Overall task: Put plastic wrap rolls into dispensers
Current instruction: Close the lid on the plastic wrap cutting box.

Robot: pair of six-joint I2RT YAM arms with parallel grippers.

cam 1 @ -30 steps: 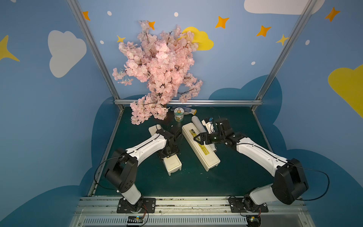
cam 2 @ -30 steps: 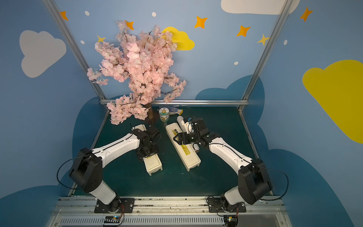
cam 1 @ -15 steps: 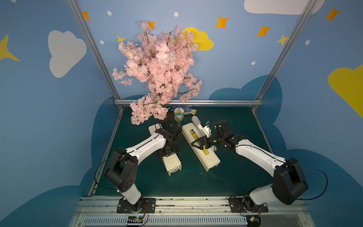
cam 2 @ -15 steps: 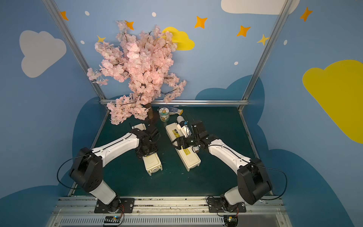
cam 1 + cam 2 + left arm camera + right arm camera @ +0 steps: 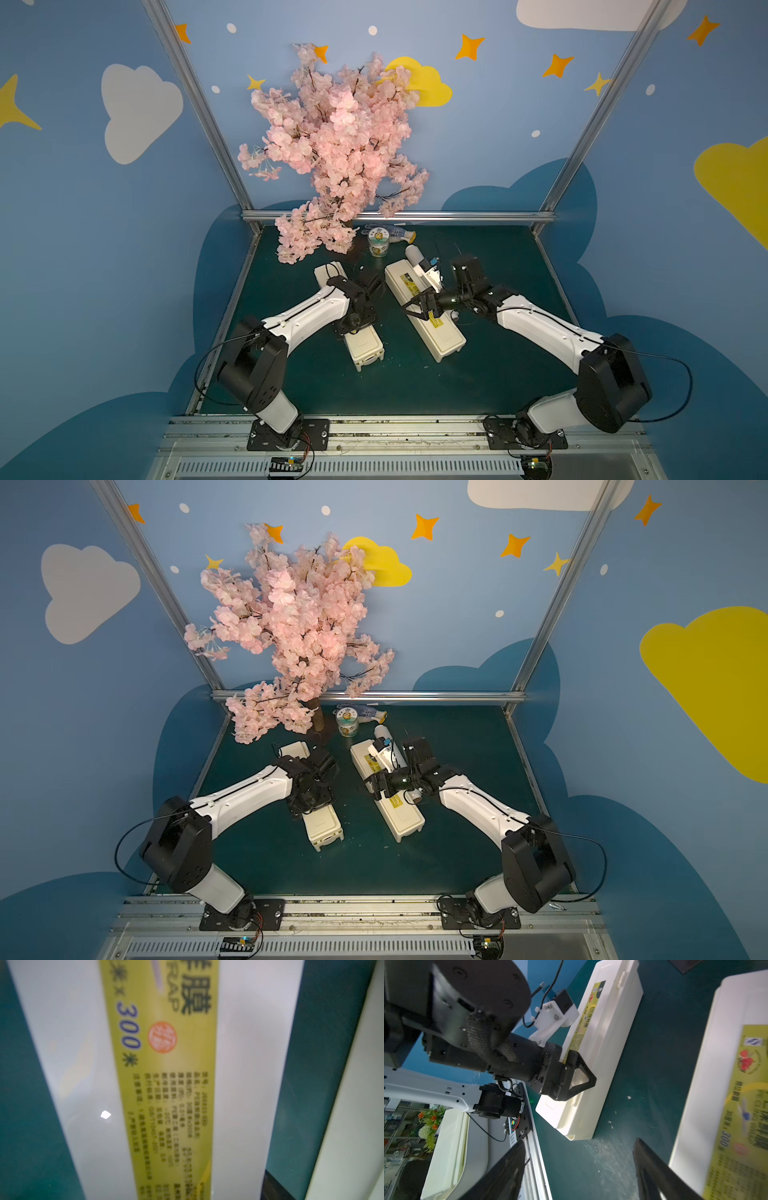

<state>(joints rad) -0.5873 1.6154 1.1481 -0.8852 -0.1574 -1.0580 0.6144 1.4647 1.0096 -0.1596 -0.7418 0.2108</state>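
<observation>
opening step: right tool (image 5: pixel 419 311), released and empty above the shut dispenser (image 5: pixel 446 340), likely must pry up its edge just below next; whether the left tool (image 5: pixel 580 1086) grips, i cannot tell.

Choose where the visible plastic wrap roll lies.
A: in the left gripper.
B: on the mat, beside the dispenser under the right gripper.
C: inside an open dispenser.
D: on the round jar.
B: the plastic wrap roll lies alongside the closed dispenser over which the right gripper hovers, open.

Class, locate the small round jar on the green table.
In both top views the small round jar stands at the back of the table, right of the blossom tree, in front of the bottle.
</observation>
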